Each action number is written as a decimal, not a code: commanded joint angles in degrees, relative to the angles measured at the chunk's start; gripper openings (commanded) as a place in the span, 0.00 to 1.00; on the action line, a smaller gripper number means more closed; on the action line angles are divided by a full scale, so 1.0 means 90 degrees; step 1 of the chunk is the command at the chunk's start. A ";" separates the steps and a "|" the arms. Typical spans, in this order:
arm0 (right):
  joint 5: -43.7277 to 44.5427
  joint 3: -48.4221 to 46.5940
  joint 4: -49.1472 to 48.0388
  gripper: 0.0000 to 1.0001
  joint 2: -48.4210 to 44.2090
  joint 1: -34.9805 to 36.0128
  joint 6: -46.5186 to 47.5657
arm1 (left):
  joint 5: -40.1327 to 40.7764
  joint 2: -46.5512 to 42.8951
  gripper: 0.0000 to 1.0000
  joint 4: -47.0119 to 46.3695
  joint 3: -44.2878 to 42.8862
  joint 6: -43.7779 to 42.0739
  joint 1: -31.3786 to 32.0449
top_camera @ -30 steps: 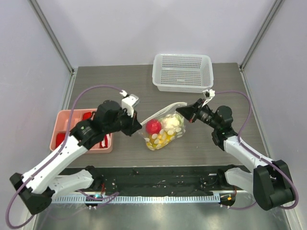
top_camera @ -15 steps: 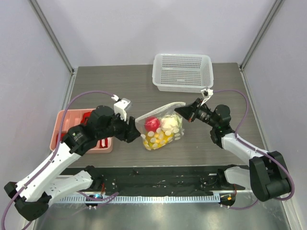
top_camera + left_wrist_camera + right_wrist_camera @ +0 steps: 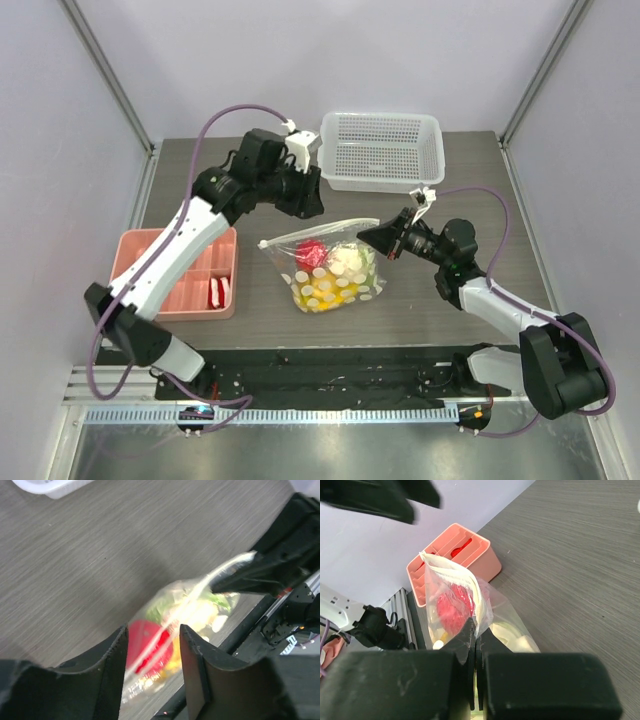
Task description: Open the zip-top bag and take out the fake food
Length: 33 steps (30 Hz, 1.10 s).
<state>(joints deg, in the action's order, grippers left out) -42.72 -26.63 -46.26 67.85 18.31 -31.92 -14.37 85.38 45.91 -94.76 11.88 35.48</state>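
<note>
The zip-top bag lies mid-table, clear with pale dots. Inside it the fake food shows: a red fruit, white cauliflower and yellow pieces. My right gripper is shut on the bag's right top corner; in the right wrist view its jaws pinch the bag's edge, with the red fruit just beyond. My left gripper hangs open above and behind the bag, touching nothing. In the left wrist view the bag and red fruit show below, between its open fingers.
A white perforated basket stands at the back, close to my left gripper. A pink compartment tray with red pieces sits at the left, also seen in the right wrist view. Black rails run along the table's near edge.
My left gripper let go of the bag's left edge, opened, and its arm swung up and back toward the basket. The bag's top slackened leftward. The right gripper held its pinch.
</note>
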 commanded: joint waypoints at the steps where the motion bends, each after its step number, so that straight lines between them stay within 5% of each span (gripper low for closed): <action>1: -0.0253 -0.0263 -0.0319 0.01 -0.0205 0.0075 0.0129 | -0.1059 0.0511 0.43 0.0348 -0.0447 -0.0714 -0.0358; 11: -0.0312 -0.0263 -0.0309 0.01 -0.0313 0.0095 0.0119 | -0.2279 0.0298 0.42 -0.0003 0.0245 -0.1261 -0.0398; 30: -0.0322 -0.0263 -0.0309 0.01 -0.0293 0.0134 0.0129 | -0.2368 0.0113 0.36 -0.0590 0.1232 -0.1125 -0.0134; 33: -0.0322 -0.0263 -0.0309 0.01 -0.0284 0.0134 0.0139 | -0.2329 -0.0082 0.44 -0.0687 0.1280 -0.1037 -0.0134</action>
<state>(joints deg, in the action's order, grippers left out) -45.17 -26.70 -46.02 66.63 19.09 -31.62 -34.74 88.79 42.96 -83.68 2.13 34.28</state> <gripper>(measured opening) 0.017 0.388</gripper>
